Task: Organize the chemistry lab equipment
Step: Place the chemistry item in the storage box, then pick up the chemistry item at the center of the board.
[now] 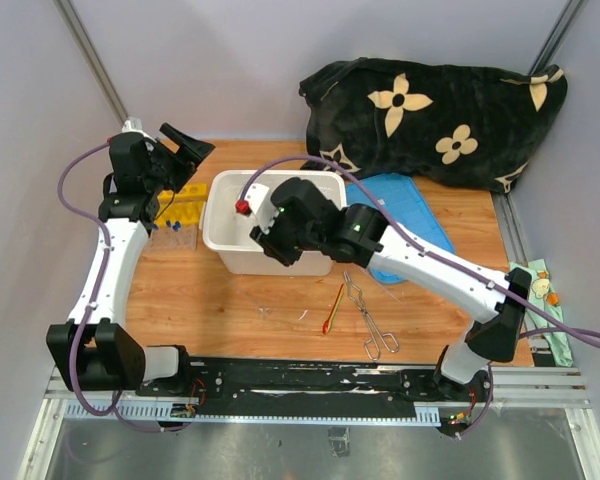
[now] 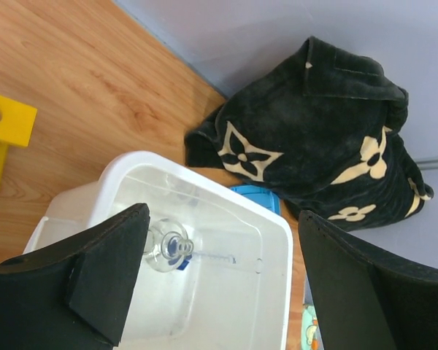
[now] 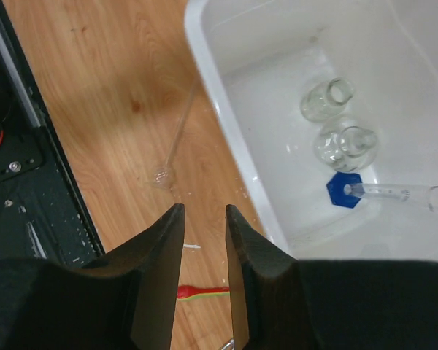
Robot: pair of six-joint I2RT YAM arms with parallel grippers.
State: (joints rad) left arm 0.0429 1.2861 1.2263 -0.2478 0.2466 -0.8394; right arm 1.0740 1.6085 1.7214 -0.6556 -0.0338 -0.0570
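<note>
The white tub (image 1: 230,255) holds two clear flasks (image 3: 327,98) (image 3: 344,144) and a clear tube with a blue hexagonal base (image 3: 394,193). My right gripper (image 3: 204,208) hovers over the table just in front of the tub's near wall (image 3: 219,109), its jaws a narrow gap apart with nothing between them. My left gripper (image 2: 225,219) is wide open and empty, high above the tub's left end, with one flask (image 2: 166,244) showing below. The yellow rack (image 1: 185,212) and blue-capped test tubes (image 1: 170,230) lie left of the tub. On the table in front are the red-handled spatula (image 1: 334,308), the tongs (image 1: 370,318) and a clear long-stemmed glass piece (image 3: 163,175).
A black cloth with cream flowers (image 1: 440,105) is heaped at the back right. The blue lid (image 1: 405,215) lies under my right arm, right of the tub. The black base rail (image 1: 320,380) runs along the near edge. Small coloured items (image 1: 542,285) sit at the far right.
</note>
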